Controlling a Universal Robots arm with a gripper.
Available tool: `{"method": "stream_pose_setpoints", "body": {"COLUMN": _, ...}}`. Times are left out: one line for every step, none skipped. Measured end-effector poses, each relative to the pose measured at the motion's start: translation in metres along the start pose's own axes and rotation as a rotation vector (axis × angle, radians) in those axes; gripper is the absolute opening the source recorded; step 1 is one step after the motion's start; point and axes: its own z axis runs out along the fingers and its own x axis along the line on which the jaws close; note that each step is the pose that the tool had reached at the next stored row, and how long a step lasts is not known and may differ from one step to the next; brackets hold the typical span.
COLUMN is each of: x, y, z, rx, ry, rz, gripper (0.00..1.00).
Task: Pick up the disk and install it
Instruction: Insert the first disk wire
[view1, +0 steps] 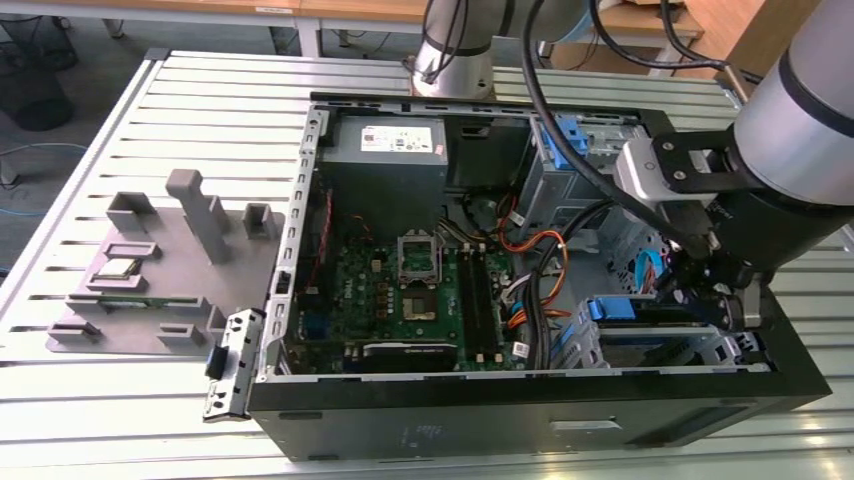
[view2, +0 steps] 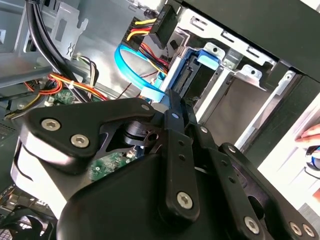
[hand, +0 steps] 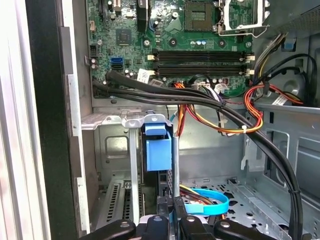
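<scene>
Disk (hand: 158, 152) stands on edge in drive cage (hand: 131, 165), long axis running into bay; gripper (hand: 172, 212) fingers clamped on its rear edge.

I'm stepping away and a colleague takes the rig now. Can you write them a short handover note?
Gripper: down inside the open computer case, at the drive cage on the exterior view's right; both wrist views show its fingers shut on the disk.
Disk: standing on edge in the metal cage, blue rails visible, partly slotted in.
Done: disk picked up and brought into the cage.
Left: whether it is fully seated can't be told; gripper not released.
</scene>
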Motion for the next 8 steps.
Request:
{"method": "stream_pose_setpoints", "body": {"x": 0.0001, "y": 0.0002, "z": 0.0002, "rx": 0.0014, "ry": -0.0005, "rz": -0.004, "gripper": 0.16}}
{"method": "stream_pose_setpoints", "body": {"x": 0.0002, "y": 0.0002, "z": 0.0005, "rx": 0.0025, "ry": -0.0013, "rz": -0.008, "gripper": 0.16}}
{"method": "stream_pose_setpoints", "body": {"x": 0.0002, "y": 0.0005, "z": 0.0007, "rx": 0.0036, "ry": -0.0018, "rz": -0.012, "gripper": 0.16}}
{"method": "stream_pose_setpoints", "body": {"x": 0.0002, "y": 0.0009, "z": 0.0009, "rx": 0.0042, "ry": -0.0025, "rz": -0.016, "gripper": 0.16}}
{"method": "stream_pose_setpoints", "body": {"x": 0.0003, "y": 0.0012, "z": 0.0011, "rx": 0.0044, "ry": -0.0032, "rz": -0.020, "gripper": 0.16}}
{"method": "stream_pose_setpoints", "body": {"x": 0.0003, "y": 0.0016, "z": 0.0011, "rx": 0.0044, "ry": -0.0037, "rz": -0.024, "gripper": 0.16}}
{"method": "stream_pose_setpoints", "body": {"x": 0.0003, "y": 0.0016, "z": 0.0012, "rx": 0.0042, "ry": -0.0039, "rz": -0.025, "gripper": 0.16}}
{"method": "stream_pose_setpoints", "body": {"x": 0.0003, "y": 0.0017, "z": 0.0012, "rx": 0.0042, "ry": -0.0041, "rz": -0.026, "gripper": 0.16}}
